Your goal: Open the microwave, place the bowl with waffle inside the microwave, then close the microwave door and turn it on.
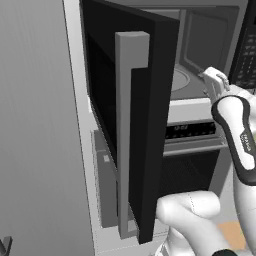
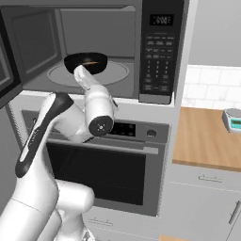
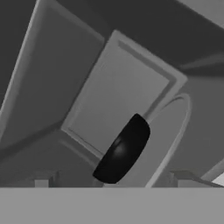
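Black bowl sits just ahead of the claw, on the turntable inside the microwave. Claw jaws stand apart, holding nothing. Microwave door hangs open at nine o'clock.

1. You had one microwave, with one microwave door swung open and one grey bar handle on it.
2. You had one black bowl on the one turntable.
3. You had one keypad strip.
4. You had one oven below.
5. You had one wooden table, carrying one small scale.
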Controlling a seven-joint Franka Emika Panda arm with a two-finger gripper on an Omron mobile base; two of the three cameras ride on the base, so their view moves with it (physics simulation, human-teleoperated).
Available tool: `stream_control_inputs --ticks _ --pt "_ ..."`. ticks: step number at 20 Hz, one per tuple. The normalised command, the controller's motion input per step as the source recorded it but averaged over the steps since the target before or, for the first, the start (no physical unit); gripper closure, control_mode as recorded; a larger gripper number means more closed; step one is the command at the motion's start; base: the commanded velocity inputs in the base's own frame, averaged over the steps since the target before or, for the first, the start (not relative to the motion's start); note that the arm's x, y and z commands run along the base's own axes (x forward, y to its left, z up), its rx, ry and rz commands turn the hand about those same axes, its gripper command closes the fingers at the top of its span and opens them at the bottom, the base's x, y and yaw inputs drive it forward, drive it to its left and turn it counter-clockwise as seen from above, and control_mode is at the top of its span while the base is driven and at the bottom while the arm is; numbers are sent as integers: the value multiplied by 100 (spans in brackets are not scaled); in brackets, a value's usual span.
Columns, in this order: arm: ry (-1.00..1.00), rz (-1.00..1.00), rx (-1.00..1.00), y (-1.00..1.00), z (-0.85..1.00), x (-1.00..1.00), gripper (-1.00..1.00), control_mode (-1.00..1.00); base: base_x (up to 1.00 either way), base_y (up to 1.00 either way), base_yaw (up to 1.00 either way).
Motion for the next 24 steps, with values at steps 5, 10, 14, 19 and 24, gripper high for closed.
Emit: stream_control_inputs --ticks 5,10,14,19,24 --pt "-31 0 -40 24 0 -100 -100 -100 0 0 0" --pt "-10 0 -56 10 0 -100 -100 -100 0 0 0" --pt "0 0 -77 28 0 -100 -100 -100 0 0 0" --pt "1 -6 -86 69 -6 -98 -100 -100 0 0 0" --pt "-5 -14 -75 84 -31 -76 -100 -100 0 0 0"
